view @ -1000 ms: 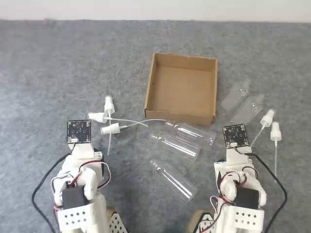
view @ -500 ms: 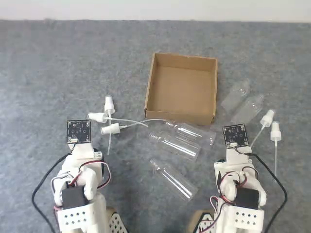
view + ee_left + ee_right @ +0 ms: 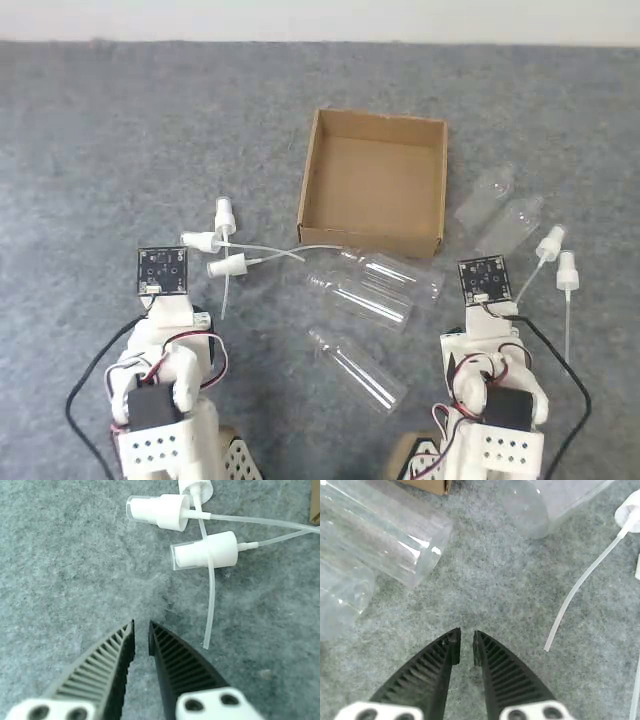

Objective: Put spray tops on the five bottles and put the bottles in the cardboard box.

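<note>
i'm starting from zero: cardboard box (image 3: 372,240) upper centre sitting empty, bottles (image 3: 360,370) lacking spray tops (image 3: 228,266); left gripper (image 3: 141,630) and right gripper (image 3: 466,637) are resting nearly closed, gripping nothing.

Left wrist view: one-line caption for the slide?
Left gripper, fingers shut and empty, above the grey carpet, just short of three white spray tops.

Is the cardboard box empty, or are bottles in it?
Empty: the cardboard box shows only its bare brown floor; the bottles lie outside it.
</note>
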